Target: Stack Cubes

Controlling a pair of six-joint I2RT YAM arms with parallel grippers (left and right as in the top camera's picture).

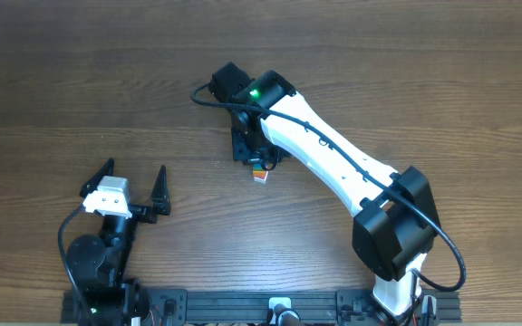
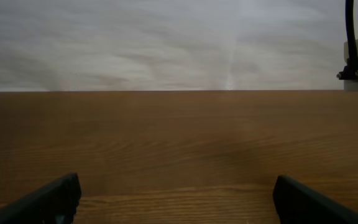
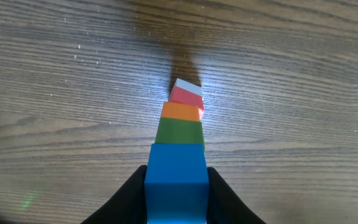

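Right wrist view: the right gripper (image 3: 176, 198) was clamped on a matte blue cube (image 3: 176, 177), set squarely over a column of green cube (image 3: 179, 132), orange cube (image 3: 182, 111), red cube (image 3: 185, 96) and white cube (image 3: 189, 86) on the brown wood-grain table (image 3: 55, 93). The column's long axis ran vertically, straight below the fingers, so release and a vertical retreat seemed the likely next move. Whether blue already rested on green could not be told. Top view: the left gripper (image 1: 135, 174), fingers spread wide, lay well apart on the folded left arm.

Right arm extended, right claw (image 3: 176, 171) clamping blue cube (image 3: 176, 190); left claw (image 1: 134, 168) spread wide.
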